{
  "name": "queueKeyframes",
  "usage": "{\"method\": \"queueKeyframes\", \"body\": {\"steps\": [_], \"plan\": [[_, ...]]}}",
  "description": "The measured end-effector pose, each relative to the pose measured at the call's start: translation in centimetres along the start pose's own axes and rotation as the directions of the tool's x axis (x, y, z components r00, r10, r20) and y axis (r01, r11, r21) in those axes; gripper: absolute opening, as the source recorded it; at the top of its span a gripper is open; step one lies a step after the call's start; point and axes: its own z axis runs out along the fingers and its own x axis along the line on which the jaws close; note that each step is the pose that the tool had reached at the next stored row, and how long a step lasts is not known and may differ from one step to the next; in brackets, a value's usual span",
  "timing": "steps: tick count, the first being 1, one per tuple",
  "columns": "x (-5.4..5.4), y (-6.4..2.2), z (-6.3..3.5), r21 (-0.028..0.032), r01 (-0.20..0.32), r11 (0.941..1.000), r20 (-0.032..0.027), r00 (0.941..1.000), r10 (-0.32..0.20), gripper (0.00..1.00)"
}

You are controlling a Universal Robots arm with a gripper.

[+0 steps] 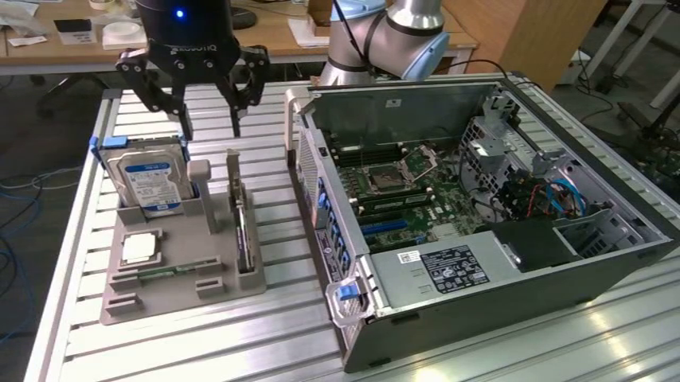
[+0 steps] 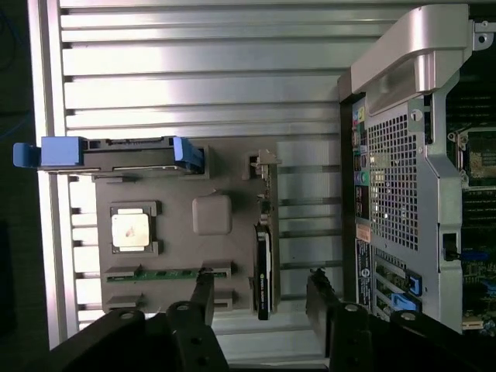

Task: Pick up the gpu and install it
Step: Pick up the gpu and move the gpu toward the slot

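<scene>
Nearest us in the exterior view, the slatted metal counter [image 1: 191, 350] carries an open computer case [image 1: 499, 306] toward four o'clock. The case lies on its side, its power supply [image 1: 447, 267] closest to us and the motherboard [image 1: 399, 187] beyond that.

At about eight o'clock of that view we see a grey holder [image 1: 175, 239] resting flat on the counter, just beside the case but apart from it. On its near half lie a square processor chip [image 1: 138, 248] and, just in front of that, a narrow green memory stick [image 1: 170, 273]. Along the holder's three o'clock edge, the side facing the case, the gpu [image 1: 244, 239] stands on its long edge in a slot, thin and dark. It is seated in the holder and nothing grips it.

Farther back, at the holder's eleven o'clock corner, a hard drive [image 1: 149, 179] with a blue label stands upright in its own bay, blue tabs at its sides.

Above and behind the hard drive, near eleven o'clock of the exterior view, the claw [image 1: 210, 119] hangs clear of the holder, spread wide and holding nothing. From the wrist view we see its dark fingers [image 2: 203, 298] standing one to each side of the gpu's line, touching neither card nor holder.

Beyond the case rises the arm [image 1: 383, 40], and farthest off a wooden desk [image 1: 271, 32].
</scene>
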Motion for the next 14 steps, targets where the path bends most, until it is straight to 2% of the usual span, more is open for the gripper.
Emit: {"method": "queueKeyframes", "body": {"steps": [3,4,8,11,14], "plan": [[0.0,-0.01,0.21,-0.0002,0.009,1.0,-0.0004,1.0,-0.009,0.64],[0.0,-0.01,0.33,-0.0001,0.014,0.9999,-0.0009,0.9999,-0.014,0.71],[0.0,-0.07,0.74,-0.0002,0.027,0.9996,-0.0017,0.9996,-0.027,0.71],[0.0,-0.1,1.04,0.0053,0.034,0.9994,-0.0017,0.9994,-0.034,0.71],[0.0,-0.12,1.55,0.008,0.041,0.9991,-0.0021,0.9992,-0.041,0.71]]}}
